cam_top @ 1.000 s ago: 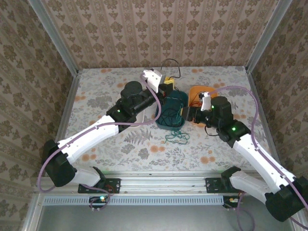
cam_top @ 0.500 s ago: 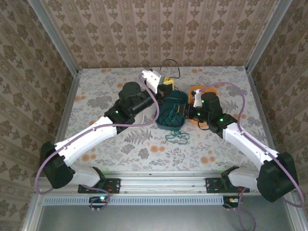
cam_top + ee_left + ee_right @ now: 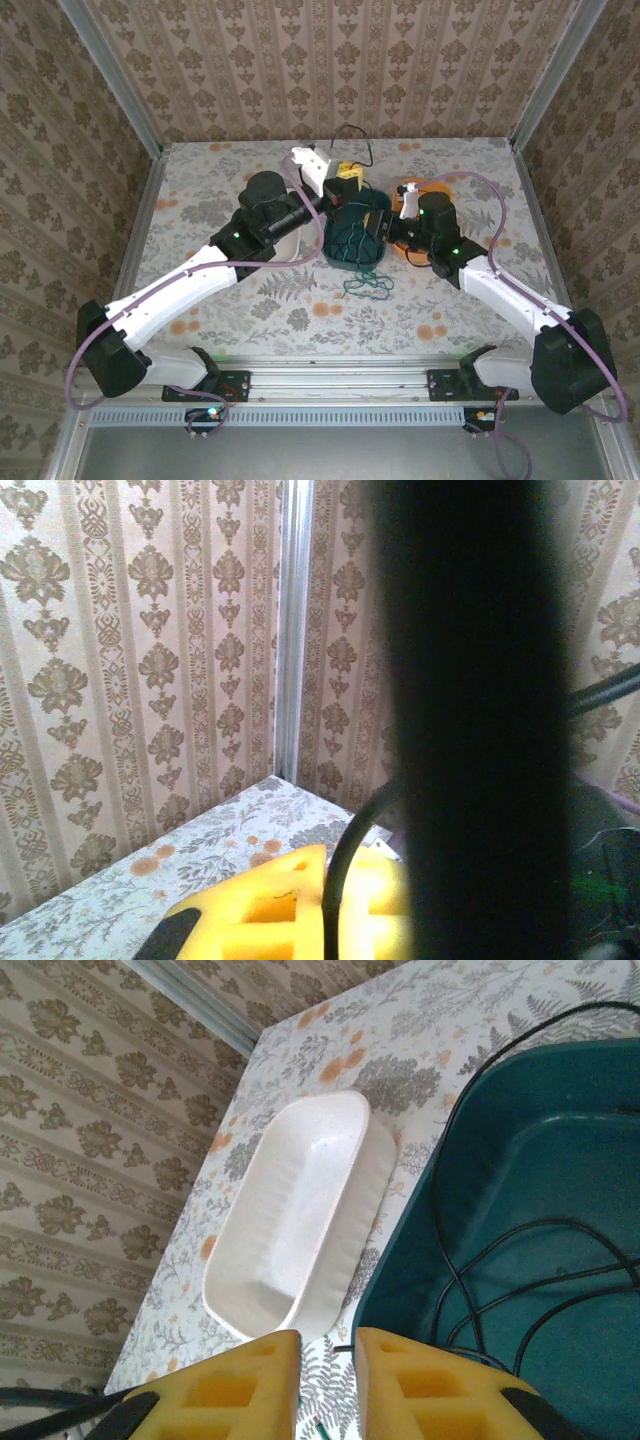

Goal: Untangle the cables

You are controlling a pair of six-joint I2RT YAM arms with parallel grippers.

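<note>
My left gripper (image 3: 346, 180) hangs above the back of the teal tray (image 3: 338, 255), shut on the black cable (image 3: 352, 130), which loops up toward the back wall. In the left wrist view that black cable (image 3: 342, 875) curves up beside a yellow finger (image 3: 250, 915), and a dark blur covers the right half. More black cable (image 3: 520, 1245) lies coiled in the teal tray (image 3: 560, 1125). The green cable (image 3: 366, 283) spills from the tray onto the table. My right gripper (image 3: 388, 233) sits at the tray's right rim. A narrow gap separates its yellow fingers (image 3: 230, 1385), with a green strand low in it.
A white tray (image 3: 300, 1195) lies left of the teal one, half under the left arm as seen from the top camera, where it is the white tray (image 3: 303, 246). An orange tray (image 3: 408, 189) sits behind the right wrist. Walls close the table on three sides.
The right arm swung left to the teal tray's rim and its jaws narrowed. The left arm shifted slightly back and left, still holding the black cable.
</note>
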